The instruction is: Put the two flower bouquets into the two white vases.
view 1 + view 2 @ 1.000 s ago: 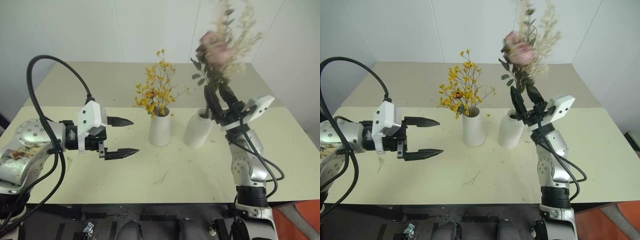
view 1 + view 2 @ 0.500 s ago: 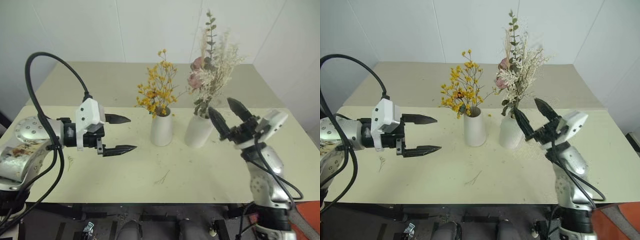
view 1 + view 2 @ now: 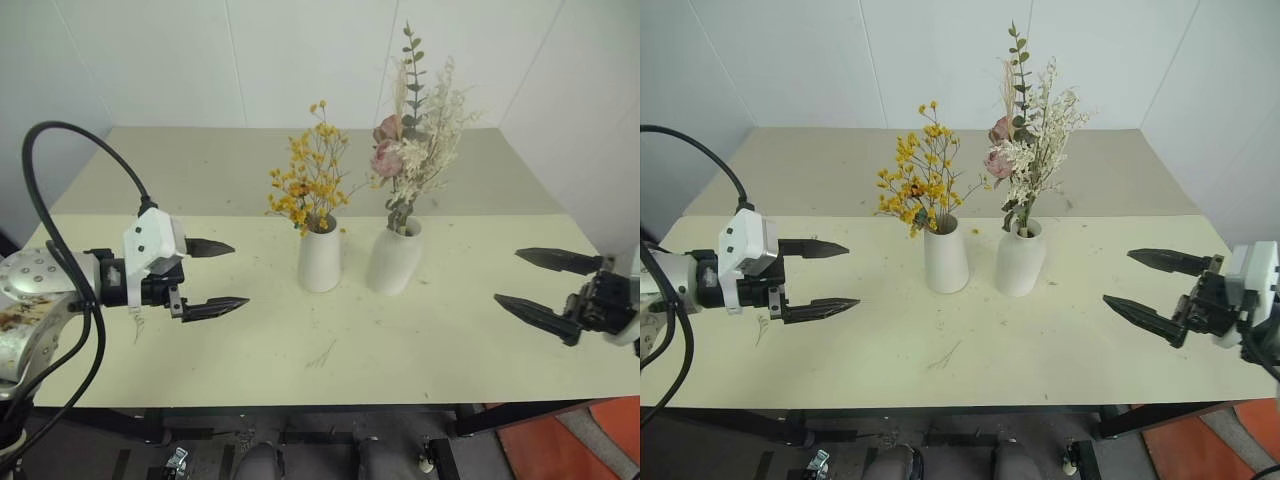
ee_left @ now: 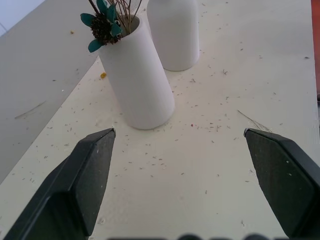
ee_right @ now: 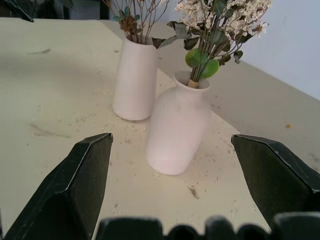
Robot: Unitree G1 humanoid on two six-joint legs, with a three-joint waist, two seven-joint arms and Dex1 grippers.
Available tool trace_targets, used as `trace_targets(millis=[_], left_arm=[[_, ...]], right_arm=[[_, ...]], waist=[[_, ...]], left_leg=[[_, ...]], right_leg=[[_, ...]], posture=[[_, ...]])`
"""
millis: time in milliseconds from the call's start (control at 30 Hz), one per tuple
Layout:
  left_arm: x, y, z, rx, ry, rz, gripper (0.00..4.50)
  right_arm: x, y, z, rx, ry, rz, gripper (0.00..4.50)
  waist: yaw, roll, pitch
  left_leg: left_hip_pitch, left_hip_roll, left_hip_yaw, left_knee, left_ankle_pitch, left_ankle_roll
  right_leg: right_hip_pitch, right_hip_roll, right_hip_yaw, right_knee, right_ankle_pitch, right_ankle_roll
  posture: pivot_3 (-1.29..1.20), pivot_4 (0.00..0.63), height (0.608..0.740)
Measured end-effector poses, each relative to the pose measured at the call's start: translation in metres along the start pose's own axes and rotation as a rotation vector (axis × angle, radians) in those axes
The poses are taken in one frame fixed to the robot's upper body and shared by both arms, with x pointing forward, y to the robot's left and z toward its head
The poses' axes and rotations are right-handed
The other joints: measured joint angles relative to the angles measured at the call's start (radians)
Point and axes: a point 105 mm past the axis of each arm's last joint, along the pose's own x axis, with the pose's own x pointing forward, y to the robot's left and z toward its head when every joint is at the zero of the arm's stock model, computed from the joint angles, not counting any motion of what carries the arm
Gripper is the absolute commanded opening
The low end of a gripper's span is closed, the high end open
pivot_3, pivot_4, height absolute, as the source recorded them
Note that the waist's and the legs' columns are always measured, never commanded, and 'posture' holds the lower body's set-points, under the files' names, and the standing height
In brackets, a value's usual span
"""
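Two white vases stand side by side mid-table. The straight tapered vase (image 3: 320,260) holds the spray of yellow-orange blossoms (image 3: 308,185). The rounder leaning vase (image 3: 395,258) holds the bouquet of pink roses, cream sprigs and green leaves (image 3: 415,140). My left gripper (image 3: 222,276) hovers open to the left of the vases, nothing between its fingers. My right gripper (image 3: 545,283) hangs open far to the right of them, also holding nothing. Both vases show between the fingers in the right wrist view, the leaning vase (image 5: 177,130) nearer.
The cream table (image 3: 400,345) is strewn with small flower crumbs and a loose twig (image 3: 322,354) lies in front of the vases. A second table surface (image 3: 200,165) extends behind, up to white walls.
My right gripper let go of the rose bouquet, which now stands in the leaning vase, and swung away to the right and toward the front. The left gripper drifted slightly leftward.
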Motion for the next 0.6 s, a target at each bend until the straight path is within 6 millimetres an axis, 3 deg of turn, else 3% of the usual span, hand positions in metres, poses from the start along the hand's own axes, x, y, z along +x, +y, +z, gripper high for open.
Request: trace_targets(millis=[233,433,600], left_arm=[[-0.014,0.001,-0.017,-0.026,0.075,0.056,4.50],[-0.026,0.005,-0.019,-0.032,0.090,0.096,4.50],[-0.031,0.004,-0.023,-0.043,0.116,0.098,4.50]], right_arm=[[-0.024,-0.018,-0.015,-0.014,0.170,-0.044,4.46],[-0.033,-0.033,-0.025,-0.033,0.305,-0.097,4.46],[-0.031,-0.032,-0.028,-0.037,0.310,-0.089,4.46]], waist=[[0.001,0.000,0.000],[0.001,0.000,0.000],[0.002,0.000,0.000]], left_leg=[[0.000,0.000,0.000,0.000,0.000,0.000],[0.000,0.000,0.001,0.000,0.000,0.000],[0.000,0.000,0.001,0.000,0.000,0.000]], right_leg=[[-0.001,0.000,0.000,0.000,0.000,0.000],[-0.001,0.000,0.000,0.000,0.000,0.000],[-0.001,0.000,0.001,0.000,0.000,0.000]], posture=[[0.00,0.150,0.740],[0.00,0.150,0.740],[0.00,0.150,0.740]])
